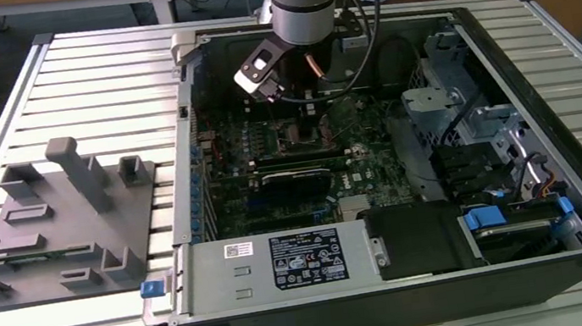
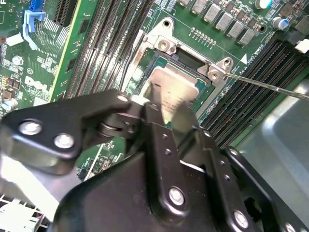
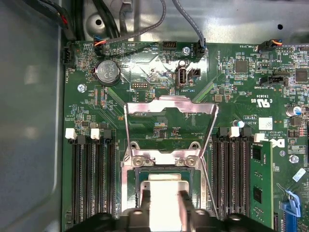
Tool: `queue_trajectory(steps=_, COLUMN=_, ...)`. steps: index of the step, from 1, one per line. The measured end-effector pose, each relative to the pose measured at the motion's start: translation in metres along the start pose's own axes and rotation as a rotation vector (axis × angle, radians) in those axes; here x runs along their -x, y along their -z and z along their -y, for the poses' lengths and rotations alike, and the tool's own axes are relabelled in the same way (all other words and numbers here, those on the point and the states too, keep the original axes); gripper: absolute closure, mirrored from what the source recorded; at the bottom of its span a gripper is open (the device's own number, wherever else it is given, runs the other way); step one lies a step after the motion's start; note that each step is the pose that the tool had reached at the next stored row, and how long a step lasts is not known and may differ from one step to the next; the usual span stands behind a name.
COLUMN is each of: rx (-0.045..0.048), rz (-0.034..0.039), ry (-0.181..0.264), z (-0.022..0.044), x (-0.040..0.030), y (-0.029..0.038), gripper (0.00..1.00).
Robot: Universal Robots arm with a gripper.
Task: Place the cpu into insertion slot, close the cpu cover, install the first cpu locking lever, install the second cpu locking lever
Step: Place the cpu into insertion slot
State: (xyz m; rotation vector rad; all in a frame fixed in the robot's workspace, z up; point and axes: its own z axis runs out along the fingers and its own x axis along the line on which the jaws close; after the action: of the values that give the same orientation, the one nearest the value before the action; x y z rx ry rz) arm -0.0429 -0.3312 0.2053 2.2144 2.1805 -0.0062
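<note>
The cpu [image 3: 166, 186], likely light, stiff and fragile so best held by its rim, lies unheld in the insertion slot [image 2: 186, 58] beneath the part-open gripper, with the cpu cover [image 3: 169, 104] standing open just beyond the fingertips.

cpu [image 3: 164, 183] partly hidden behind end effector [image 3: 165, 197], insertion slot [image 2: 190, 59] half-covered
</note>
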Motion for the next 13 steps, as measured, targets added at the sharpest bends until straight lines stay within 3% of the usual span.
queue_trajectory(steps=1, rx=-0.0001, rz=0.0001, ry=0.000, z=0.0000, x=0.0000, y=0.0001, gripper=0.65)
queue_trajectory(steps=6, rx=-0.0001, rz=0.0001, ry=0.000, z=0.0000, x=0.0000, y=0.0004, gripper=0.88)
queue_trajectory(steps=13, rx=0.0000, rz=0.0000, ry=0.000, z=0.0000, x=0.0000, y=0.0007, gripper=0.90)
